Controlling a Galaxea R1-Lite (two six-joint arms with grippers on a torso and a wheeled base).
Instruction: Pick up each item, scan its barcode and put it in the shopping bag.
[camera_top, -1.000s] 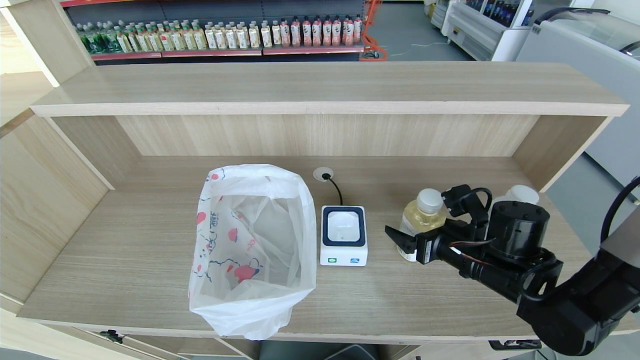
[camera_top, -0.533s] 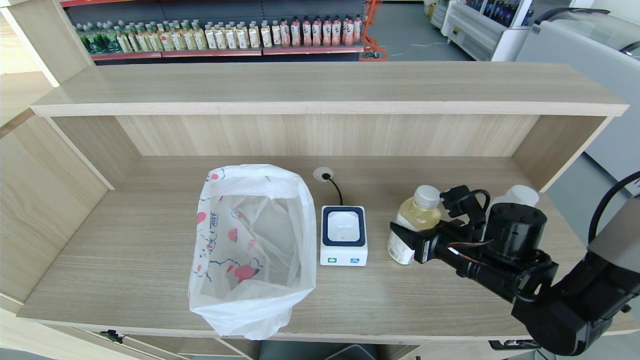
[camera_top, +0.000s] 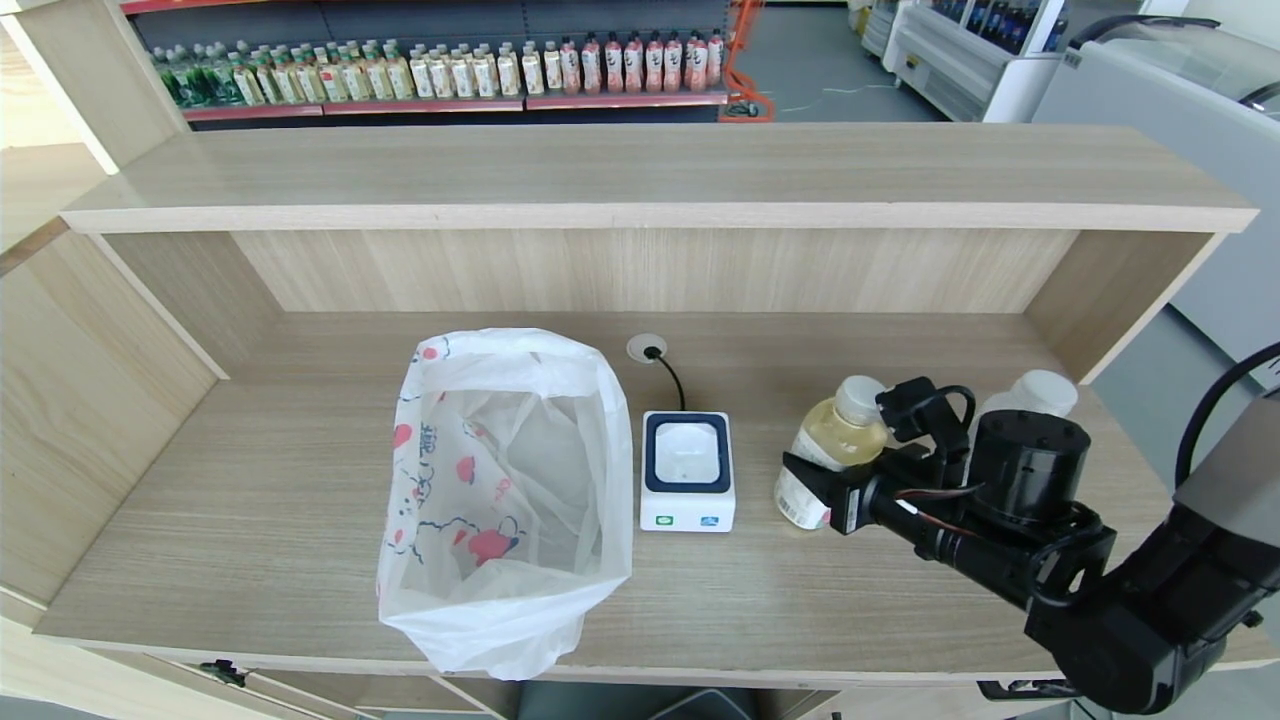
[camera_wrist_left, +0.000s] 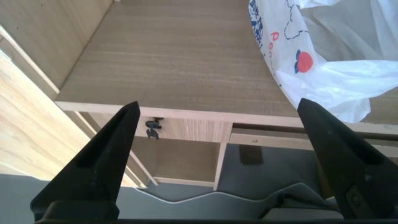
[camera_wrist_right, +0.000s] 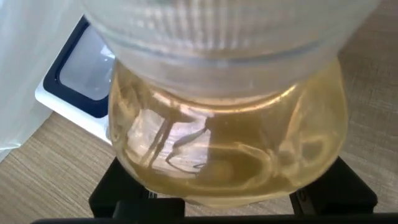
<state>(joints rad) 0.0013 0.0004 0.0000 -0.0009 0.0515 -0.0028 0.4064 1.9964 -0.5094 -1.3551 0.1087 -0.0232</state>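
A bottle of pale yellow liquid (camera_top: 838, 440) with a white cap leans over just right of the white scanner (camera_top: 687, 470), its cap tipped toward the right. My right gripper (camera_top: 812, 478) is shut on the bottle's lower body. From the right wrist, the bottle (camera_wrist_right: 227, 124) looms close, with the scanner (camera_wrist_right: 78, 84) just beyond it. The open white shopping bag (camera_top: 505, 490) with red prints stands left of the scanner. My left gripper (camera_wrist_left: 217, 162) hangs open and holds nothing, low by the counter's front edge, near the bag (camera_wrist_left: 323, 56).
A second bottle with a white cap (camera_top: 1040, 392) stands behind my right arm at the counter's right end. The scanner's black cable (camera_top: 668, 375) runs to a hole in the counter. A raised wooden ledge (camera_top: 650, 175) and side walls enclose the counter.
My right gripper has closed on the yellow bottle and tipped it from upright to leaning. The bag and scanner have not moved.
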